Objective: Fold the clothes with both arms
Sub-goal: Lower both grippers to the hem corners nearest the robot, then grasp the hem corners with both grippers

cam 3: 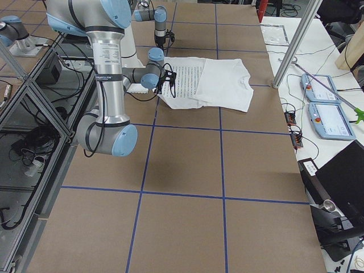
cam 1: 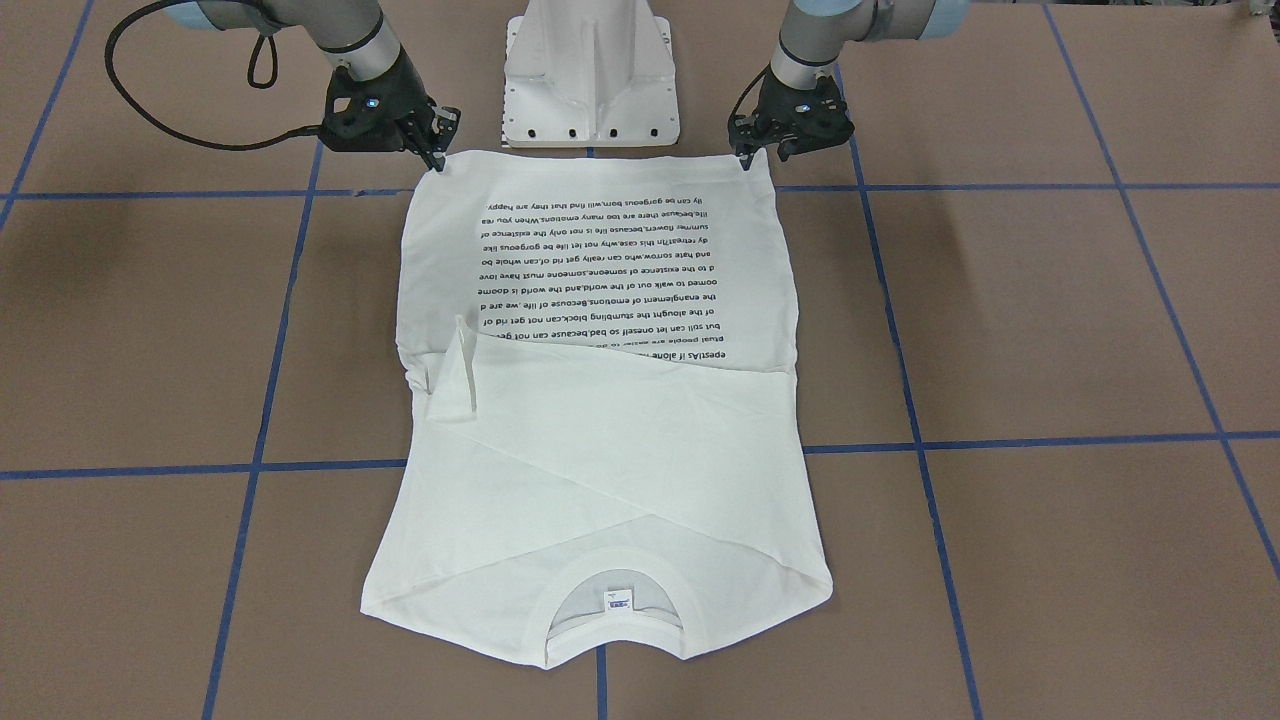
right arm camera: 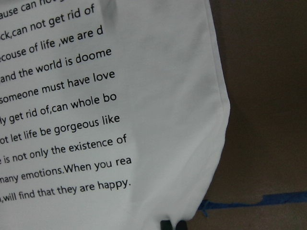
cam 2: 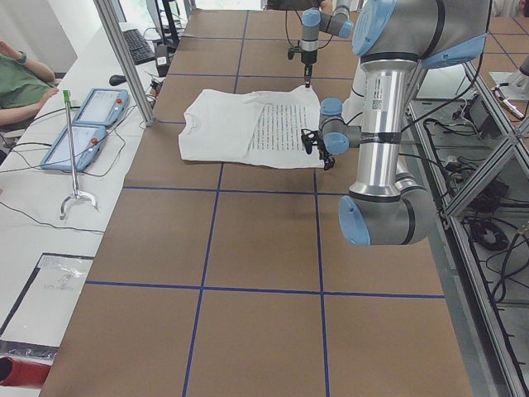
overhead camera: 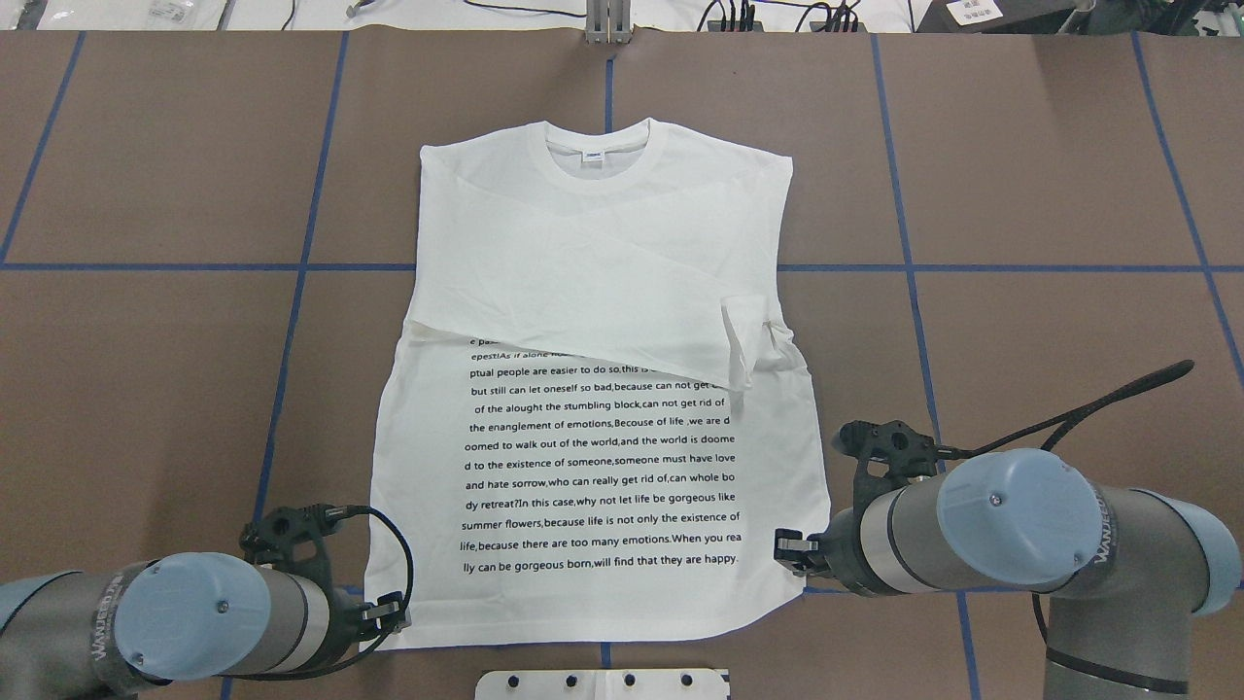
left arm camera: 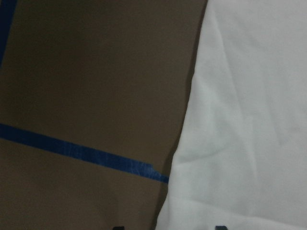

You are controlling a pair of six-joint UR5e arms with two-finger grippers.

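Note:
The white T-shirt [overhead camera: 583, 292] lies flat on the table, black text up, with both sleeves folded across the chest and the collar [overhead camera: 603, 156] on the far side from me. My left gripper [overhead camera: 389, 614] is open at the shirt's near left hem corner. In the left wrist view its fingertips barely show at the bottom edge, apart, on either side of the shirt's edge [left arm camera: 192, 143]. My right gripper [overhead camera: 789, 550] is shut on the shirt's near right hem corner [right arm camera: 192, 201]. In the front view the left gripper [cam 1: 762, 156] and the right gripper [cam 1: 438, 160] sit at the two hem corners.
The white pedestal base [cam 1: 590, 80] stands just behind the hem, between the arms. Blue tape lines [overhead camera: 292, 331] grid the brown table [overhead camera: 1020, 340]. Teach pendants [cam 2: 83, 124] and a seated person [cam 2: 21, 87] are beyond the table's far side.

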